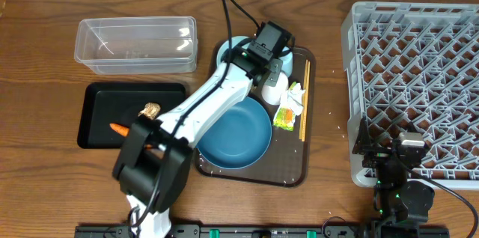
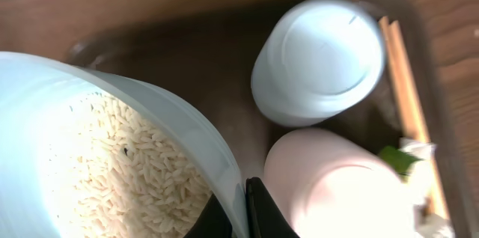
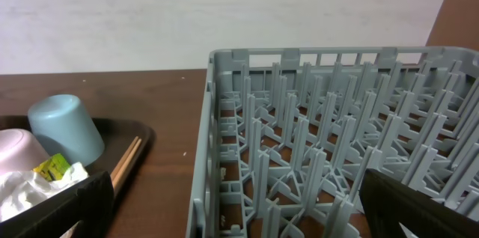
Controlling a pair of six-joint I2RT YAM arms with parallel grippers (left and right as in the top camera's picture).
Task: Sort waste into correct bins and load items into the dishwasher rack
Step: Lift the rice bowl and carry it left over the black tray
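My left gripper is shut on the rim of the small pale-blue bowl, one finger inside and one outside. White rice fills the bowl. Overhead, this gripper is at the back left of the serving tray, and the bowl peeks out beside it. Next to it stand an upturned pale-blue cup and a whitish-pink cup. The blue plate lies on the tray's front. Chopsticks, tissue and wrapper lie on the tray's right side. My right gripper is open at the dishwasher rack's front left corner.
The clear tub stands at the back left. In front of it the black tray holds a carrot and a brown lump. The dark-brown serving tray lies between the bins and the rack.
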